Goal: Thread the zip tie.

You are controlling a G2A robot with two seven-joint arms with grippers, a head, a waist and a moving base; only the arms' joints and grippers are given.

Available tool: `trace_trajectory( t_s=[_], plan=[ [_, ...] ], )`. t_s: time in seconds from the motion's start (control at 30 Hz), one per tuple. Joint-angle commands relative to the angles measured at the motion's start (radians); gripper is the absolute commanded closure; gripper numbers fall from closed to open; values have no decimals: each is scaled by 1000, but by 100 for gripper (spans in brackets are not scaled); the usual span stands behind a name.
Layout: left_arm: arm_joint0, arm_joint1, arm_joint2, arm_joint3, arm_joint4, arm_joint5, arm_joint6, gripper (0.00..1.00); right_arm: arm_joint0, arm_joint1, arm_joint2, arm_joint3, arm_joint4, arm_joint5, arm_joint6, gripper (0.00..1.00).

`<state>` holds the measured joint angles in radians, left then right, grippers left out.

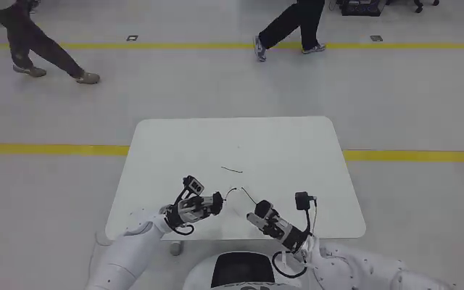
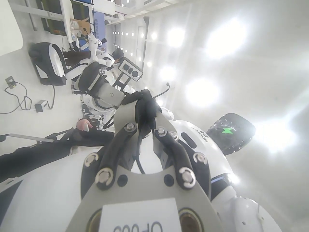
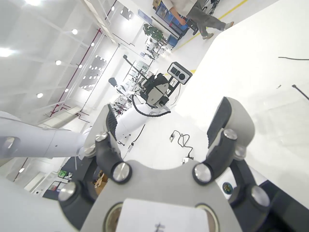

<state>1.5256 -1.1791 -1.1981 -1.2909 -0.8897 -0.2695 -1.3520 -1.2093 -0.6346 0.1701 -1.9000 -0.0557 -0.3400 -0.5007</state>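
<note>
Top view, item list.

1. Table (image 1: 290,145): white, rounded corners, at the middle of the frame, on a pale floor crossed by yellow lines.
2. Left gripper (image 1: 217,201): lower left of centre, over the table's near edge, pointing toward the other arm. Fingers clenched on the held zip tie (image 1: 239,191).
3. Held zip tie: thin black strap. It leaves the left gripper, arches upward in the frame, and ends in the gap between the grippers.
4. Right gripper: lower centre, near the table's front edge, facing the left gripper.
5. Loose zip tie (image 1: 232,170): short black strap lying flat on the table, above both grippers in the frame and apart from them.

Left wrist view.

6. Left gripper (image 2: 144,102): fingers pressed together at mid-frame. The held zip tie (image 2: 162,92) juts out beside them as a curved black strand.

Right wrist view.

7. Right gripper (image 3: 166,105): fingers spread wide, nothing between the ribbed pads (image 3: 218,119).
8. Loose zip tie (image 3: 293,58): dark line on the table (image 3: 241,61) at the right edge.
9. Strap end (image 3: 300,92): second black strand, lower at the right edge. It belongs to a separate tie on the table, not the held one.
</note>
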Motion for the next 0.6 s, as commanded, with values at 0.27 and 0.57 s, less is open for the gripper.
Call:
trace_trajectory(
  t_s=[0.27, 0.57],
  plan=[
    [-2, 6, 11, 0, -5, -4, 9, 100, -39, -5, 119, 0, 175, 0, 202, 0],
    [-7, 10, 24, -4, -7, -7, 20, 100, -259, -58, 564, 56, 491, 0, 695, 0]
  ],
)
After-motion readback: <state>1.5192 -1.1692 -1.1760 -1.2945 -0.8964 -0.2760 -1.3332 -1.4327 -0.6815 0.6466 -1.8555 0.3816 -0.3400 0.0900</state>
